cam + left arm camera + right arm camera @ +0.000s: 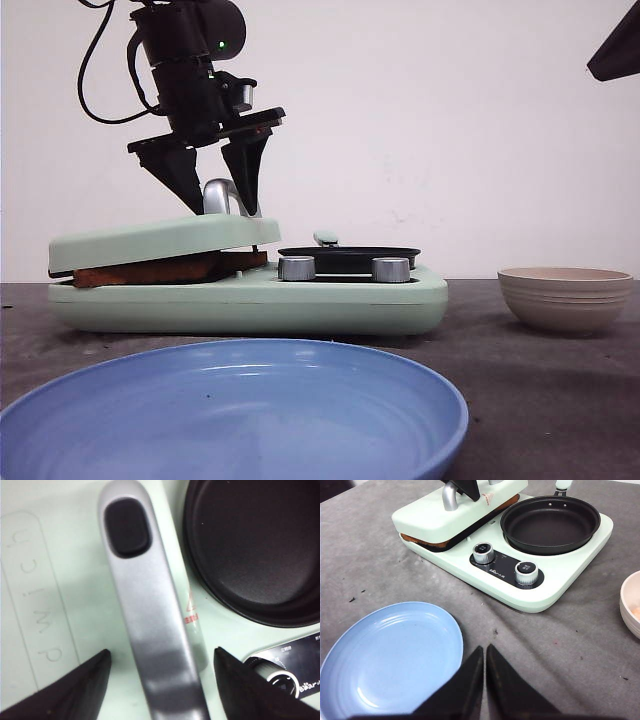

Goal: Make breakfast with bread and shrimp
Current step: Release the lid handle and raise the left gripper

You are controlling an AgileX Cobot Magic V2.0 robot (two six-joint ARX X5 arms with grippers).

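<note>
Browned square bread is pressed flat under the lid; pale orange shrimp is barely seen in bowl.

Left gripper points down, fingers spread apart; right gripper fingers pressed together.

a grey table carries a mint sandwich maker, blue plate and beige bowl.

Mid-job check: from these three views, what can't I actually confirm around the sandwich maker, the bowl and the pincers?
- Bread: front view shows only a browned edge; the lid hides the rest and any filling.
- Bowl: cut off by the right wrist view's edge, only a pinkish bit shows; in the front view its wall hides the contents.
- Left pincer: open astride the handle; contact unclear.
- Dial markings: too small, cut off.
</note>
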